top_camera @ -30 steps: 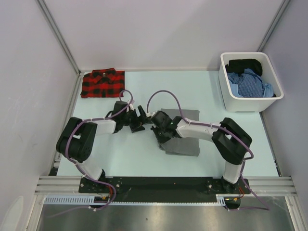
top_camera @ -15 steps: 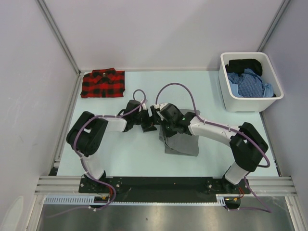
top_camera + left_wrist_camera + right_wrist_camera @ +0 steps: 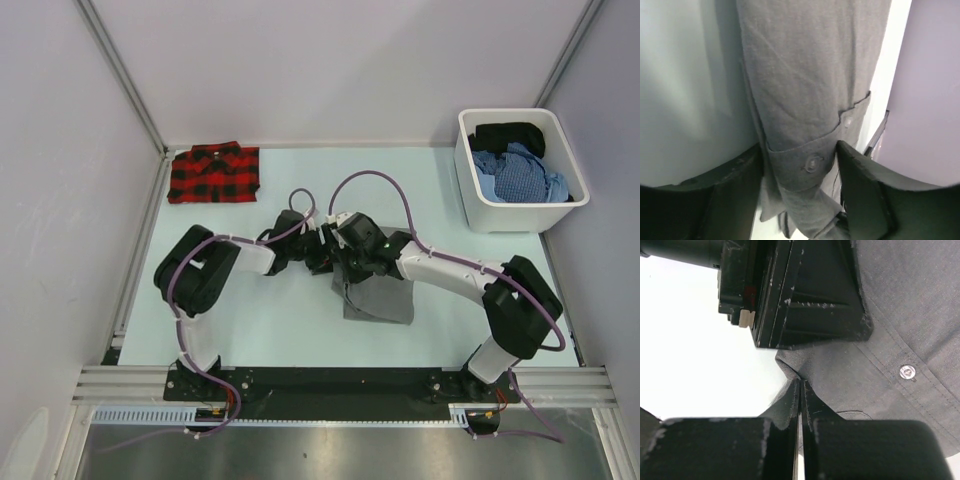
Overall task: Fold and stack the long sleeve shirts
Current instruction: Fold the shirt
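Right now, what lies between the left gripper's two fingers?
A buttoned sleeve cuff of the grey shirt fills the gap between the fingers of the left gripper, seen in the left wrist view; whether they pinch it is unclear.

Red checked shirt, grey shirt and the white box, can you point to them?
Red checked shirt [image 3: 213,174]: top view, middle of the folded cloth.
Grey shirt [image 3: 385,300]: top view, bare lower part.
White box [image 3: 505,215]: top view, near wall.

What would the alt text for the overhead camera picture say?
The left arm and right arm meet over a grey shirt on the table, jaws at its left edge. A folded red-and-black plaid shirt lies in the far left corner; a white bin of clothes stands far right.
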